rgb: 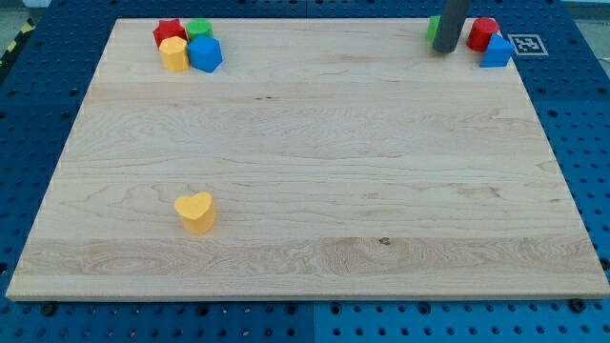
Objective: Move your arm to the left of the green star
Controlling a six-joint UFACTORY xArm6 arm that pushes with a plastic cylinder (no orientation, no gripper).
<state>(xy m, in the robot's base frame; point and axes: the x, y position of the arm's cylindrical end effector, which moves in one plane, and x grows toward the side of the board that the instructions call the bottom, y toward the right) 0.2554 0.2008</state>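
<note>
A green block point(433, 29) sits at the view's top right near the board's far edge. The rod hides most of it, so I cannot make out its shape. My tip point(444, 51) rests on the board just below and right of the green sliver that shows, touching or nearly touching it. A second green block point(199, 29), rounded, sits in the cluster at the view's top left.
Just right of the rod are a red block point(482, 31) and a blue block point(497, 50). At the top left are a red block point(168, 31), a yellow block point(174, 53) and a blue block point(205, 54). A yellow heart point(195, 211) lies at the lower left.
</note>
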